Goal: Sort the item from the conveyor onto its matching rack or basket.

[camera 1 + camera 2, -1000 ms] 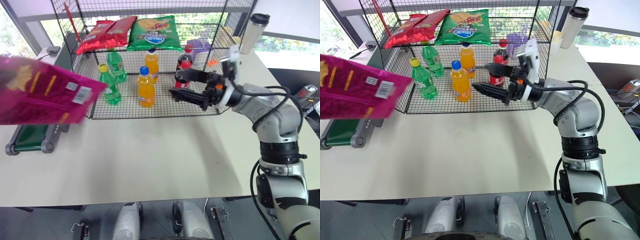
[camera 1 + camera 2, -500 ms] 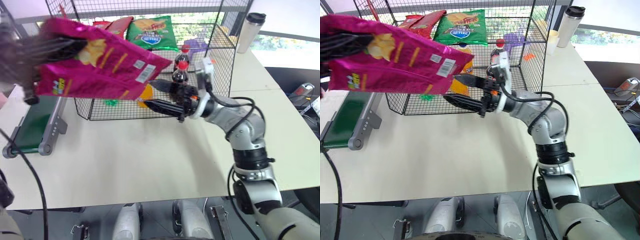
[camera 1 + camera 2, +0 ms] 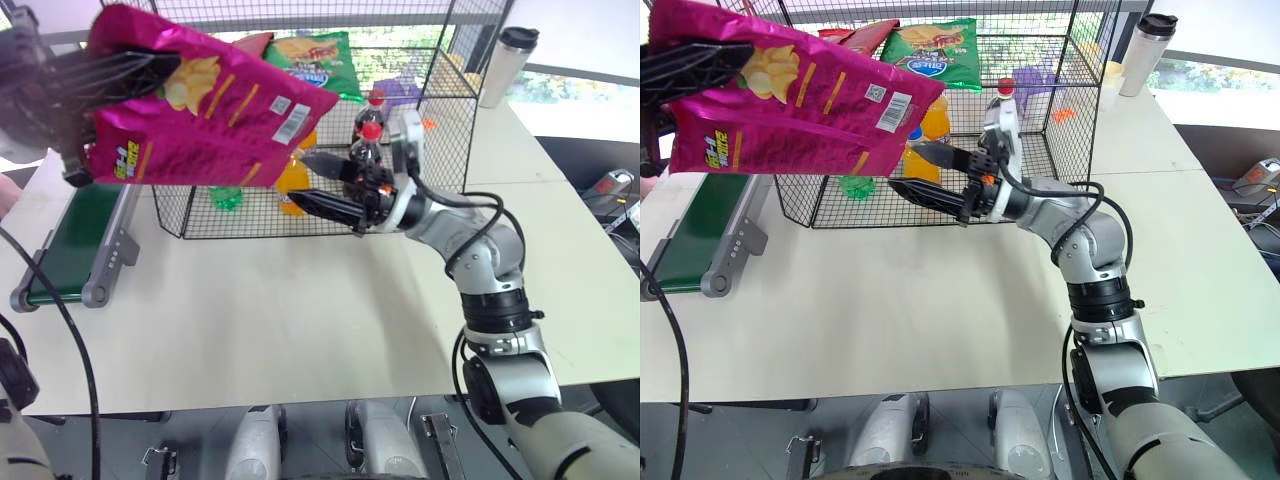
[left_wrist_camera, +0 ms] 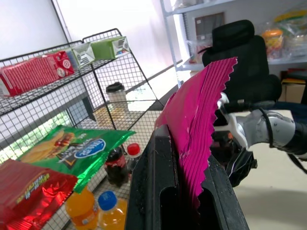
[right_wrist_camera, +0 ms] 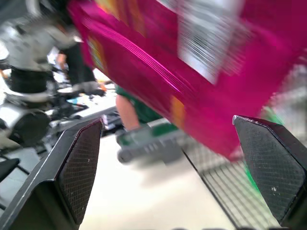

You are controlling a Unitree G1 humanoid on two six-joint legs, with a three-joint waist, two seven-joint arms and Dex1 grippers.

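Right arm (image 3: 480,250): silver-grey rounded shells, black ribbed joint bands between segments, thin black cable looping along the outside. White wrist block with an orange spot at 12 o'clock of the wrist. Right gripper (image 3: 325,183): two long black tapered fingers; in the wrist view their pads (image 5: 79,167) are cross-hatched. Left gripper (image 4: 184,191): glossy black flat fingers. Black cable (image 3: 70,340) hangs at 9 o'clock.

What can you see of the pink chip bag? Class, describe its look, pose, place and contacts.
The chip bag is large, glossy magenta foil with pictured yellow chips, yellow stripes, a white barcode patch and a zigzag crimped edge. It hangs tilted in the air before the black wire rack, pinched at one end by the left gripper. The open right gripper sits near its lower corner, not touching.
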